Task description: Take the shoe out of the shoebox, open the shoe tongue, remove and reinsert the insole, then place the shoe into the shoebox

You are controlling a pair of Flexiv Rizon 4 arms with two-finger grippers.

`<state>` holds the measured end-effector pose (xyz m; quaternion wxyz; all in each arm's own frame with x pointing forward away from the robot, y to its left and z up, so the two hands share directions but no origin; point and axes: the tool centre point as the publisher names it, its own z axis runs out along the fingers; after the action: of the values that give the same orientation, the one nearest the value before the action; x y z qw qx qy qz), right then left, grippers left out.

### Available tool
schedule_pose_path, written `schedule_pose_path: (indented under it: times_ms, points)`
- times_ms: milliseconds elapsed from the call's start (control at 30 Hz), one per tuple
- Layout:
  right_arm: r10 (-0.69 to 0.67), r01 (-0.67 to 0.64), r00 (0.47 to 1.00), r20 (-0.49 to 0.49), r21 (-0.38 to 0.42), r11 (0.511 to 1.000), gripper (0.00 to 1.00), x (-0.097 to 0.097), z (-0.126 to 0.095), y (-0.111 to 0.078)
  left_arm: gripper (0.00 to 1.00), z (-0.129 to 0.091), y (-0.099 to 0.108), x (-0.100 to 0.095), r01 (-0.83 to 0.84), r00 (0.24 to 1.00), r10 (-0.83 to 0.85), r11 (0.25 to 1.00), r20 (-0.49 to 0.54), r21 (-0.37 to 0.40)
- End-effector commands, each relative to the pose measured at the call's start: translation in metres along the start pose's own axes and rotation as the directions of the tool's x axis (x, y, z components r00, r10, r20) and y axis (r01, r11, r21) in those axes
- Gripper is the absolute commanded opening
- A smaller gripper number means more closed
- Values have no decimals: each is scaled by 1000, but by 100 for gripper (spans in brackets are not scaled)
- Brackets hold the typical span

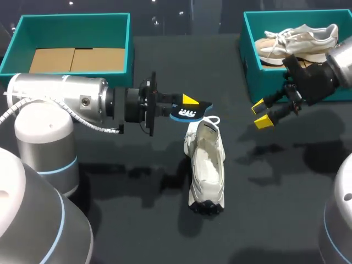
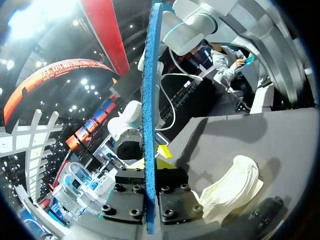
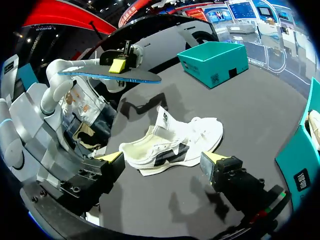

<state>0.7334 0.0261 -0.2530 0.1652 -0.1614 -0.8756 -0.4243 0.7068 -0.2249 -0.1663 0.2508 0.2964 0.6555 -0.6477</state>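
You had the left gripper (image 1: 190,107) clamped on the blue insole (image 1: 192,114) just above the white shoe (image 1: 206,165) on the table (image 1: 137,214), presumably for reinsertion; your right gripper (image 1: 260,114) hung open beside the shoebox (image 1: 250,66)

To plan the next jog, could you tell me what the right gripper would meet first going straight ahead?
Most likely the white shoe, which lies directly ahead of the open right gripper, between its fingers' lines; the exact depth is unclear.

table (image 1: 275,181): shoe (image 1: 206,168), left shoebox (image 1: 74,19), right shoebox (image 1: 250,66)
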Motion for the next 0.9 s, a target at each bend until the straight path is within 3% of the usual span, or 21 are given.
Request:
schedule_pose_path:
  times_ms: [33, 200, 600, 733, 900]
  points:
    - [-52, 50, 997, 55, 50, 998, 100, 16, 4, -16, 0, 7, -29, 24, 44, 997, -39, 996, 62, -78]
    - [-88, 74, 990, 107, 127, 989, 100, 27, 16, -37, 0, 12, -48, 38, 107, 992, -102, 992, 74, -68]
    - [-88, 74, 990, 107, 127, 989, 100, 27, 16, -37, 0, 12, -48, 38, 107, 992, -102, 992, 74, -68]
    - [-143, 111, 978, 150, 203, 973, 100, 23, 33, -49, 0, 18, -47, 43, 184, 981, -177, 979, 80, -87]
    - [-217, 179, 963, 159, 222, 958, 100, 25, 50, -56, 0, 21, -50, 46, 304, 950, -298, 951, 93, -61]
